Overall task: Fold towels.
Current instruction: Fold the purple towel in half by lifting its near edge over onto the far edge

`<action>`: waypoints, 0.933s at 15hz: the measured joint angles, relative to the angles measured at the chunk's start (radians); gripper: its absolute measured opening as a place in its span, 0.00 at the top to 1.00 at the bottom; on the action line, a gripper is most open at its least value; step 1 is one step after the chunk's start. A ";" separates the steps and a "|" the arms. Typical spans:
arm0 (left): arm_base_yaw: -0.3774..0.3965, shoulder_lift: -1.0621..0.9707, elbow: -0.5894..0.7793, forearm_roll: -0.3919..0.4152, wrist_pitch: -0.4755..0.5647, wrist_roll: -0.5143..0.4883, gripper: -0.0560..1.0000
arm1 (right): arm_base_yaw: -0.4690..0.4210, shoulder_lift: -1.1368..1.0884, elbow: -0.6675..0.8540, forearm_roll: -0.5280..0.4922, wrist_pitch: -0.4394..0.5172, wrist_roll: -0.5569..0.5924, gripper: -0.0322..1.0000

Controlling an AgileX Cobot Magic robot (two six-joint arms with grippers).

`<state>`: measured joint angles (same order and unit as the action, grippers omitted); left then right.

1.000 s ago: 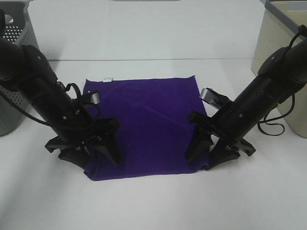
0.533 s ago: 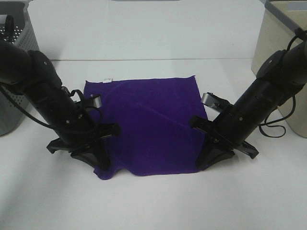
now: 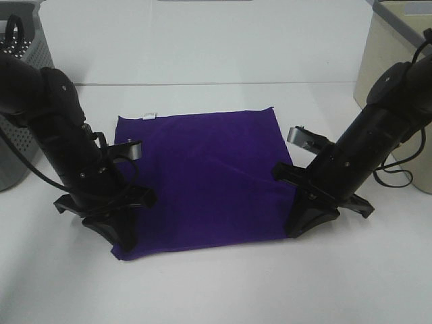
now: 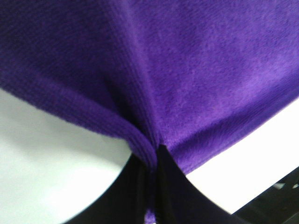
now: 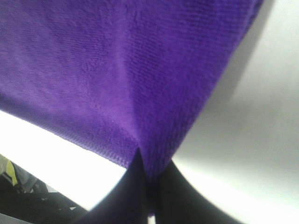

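The deep purple towel [image 3: 202,175] lies spread on the white table, with its small white tag [image 3: 151,115] on the far edge. My left gripper [image 3: 120,237] is shut on the towel's near left corner. The left wrist view shows the cloth [image 4: 187,70] pinched between the closed fingers [image 4: 180,191]. My right gripper [image 3: 302,226] is shut on the near right corner. The right wrist view shows the cloth [image 5: 121,70] bunched into the closed fingers [image 5: 177,196]. Both held corners sit close to the table.
A grey perforated basket [image 3: 20,47] stands at the far left. A beige bin [image 3: 385,61] stands at the far right. White table [image 3: 216,290] lies in front of the towel.
Both grippers have shut on the towel's near corners. The left gripper has moved outward to the left, pulling the near edge straighter.
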<state>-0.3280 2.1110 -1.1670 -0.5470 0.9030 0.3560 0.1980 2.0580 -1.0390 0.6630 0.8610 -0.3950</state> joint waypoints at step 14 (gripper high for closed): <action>0.005 -0.149 -0.245 0.148 0.017 -0.072 0.94 | 0.002 -0.167 -0.266 -0.047 0.017 0.063 0.95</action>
<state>-0.3230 1.9620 -1.4120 -0.3990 0.9200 0.2840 0.2000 1.8910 -1.3050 0.6160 0.8780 -0.3320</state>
